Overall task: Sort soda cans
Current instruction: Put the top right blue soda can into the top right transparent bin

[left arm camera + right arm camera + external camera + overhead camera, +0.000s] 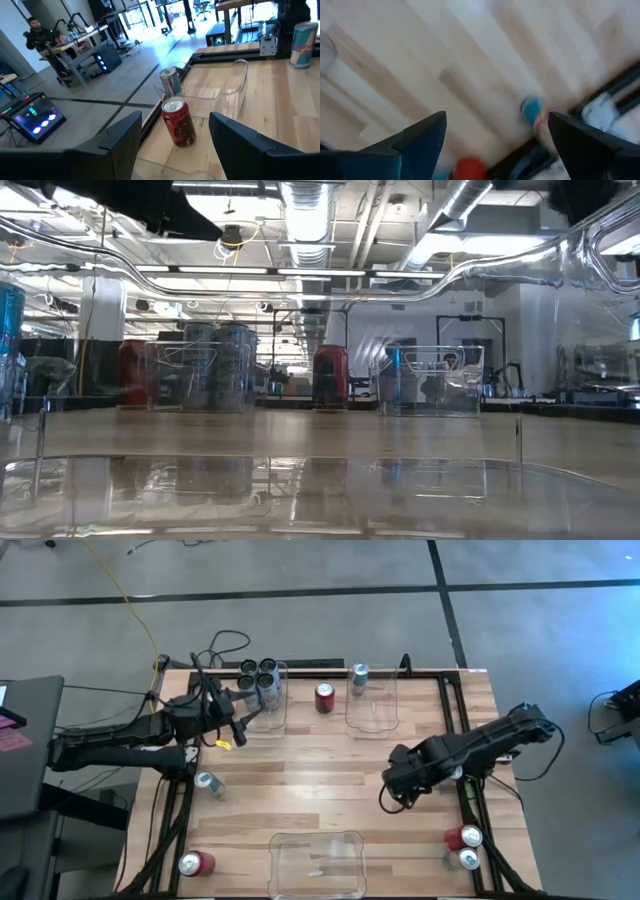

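My left gripper (238,726) is open and empty above the table's far left, beside a clear bin (272,708) that holds several dark grey cans (258,675). Between its fingers, farther off, the left wrist view shows a red can (177,122) standing upright on its base on the wood; it also shows in the high view (324,698). A silver-and-blue can (359,678) stands in the far middle bin (385,715). My right gripper (392,796) is open and empty above the table's right half. Its wrist view is blurred.
A silver-and-blue can (208,783) stands on the table at the left and a red can (195,863) at the near left. A red can (463,837) and a silver-and-blue can (466,859) stand at the near right. A clear bin (340,840) stands at the near edge.
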Available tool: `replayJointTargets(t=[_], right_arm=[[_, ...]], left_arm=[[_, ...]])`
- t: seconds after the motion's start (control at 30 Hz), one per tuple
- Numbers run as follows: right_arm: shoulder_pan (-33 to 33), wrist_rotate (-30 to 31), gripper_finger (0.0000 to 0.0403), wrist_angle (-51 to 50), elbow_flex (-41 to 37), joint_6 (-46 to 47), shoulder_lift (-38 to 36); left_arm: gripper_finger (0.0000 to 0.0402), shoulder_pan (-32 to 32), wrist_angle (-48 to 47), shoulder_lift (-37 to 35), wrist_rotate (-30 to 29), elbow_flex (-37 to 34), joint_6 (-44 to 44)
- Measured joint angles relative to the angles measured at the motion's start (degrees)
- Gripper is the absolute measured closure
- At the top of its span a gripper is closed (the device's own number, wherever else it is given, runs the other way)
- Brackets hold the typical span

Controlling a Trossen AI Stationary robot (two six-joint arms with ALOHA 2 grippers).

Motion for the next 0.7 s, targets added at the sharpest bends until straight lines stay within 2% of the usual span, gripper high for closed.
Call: replayJointTargets(t=[0.13,0.27,0.57,0.7], right_arm=[[0.8,-4.6,0.0035,0.2,-1.7,1.3,-0.2],[2.3,-4.3,0.0035,0.2,-1.8,1.2,-0.2],[2.8,15.6,0.0035,2.0,-1.1,3.7,-9.0],[2.8,18.9,0.0035,0.1,-1.4,8.2,-15.3]], left_arm=[[0.0172,0.0,-1.5,0.0,0.0,0.0,-0.1],[0.0172,0.0,-1.3,0.0,0.0,0.0,-0.3],[0.0172,0.0,-1.3,0.0,0.0,0.0,-1.0],[0.0172,0.0,-1.3,0.0,0.0,0.0,-1.1]])
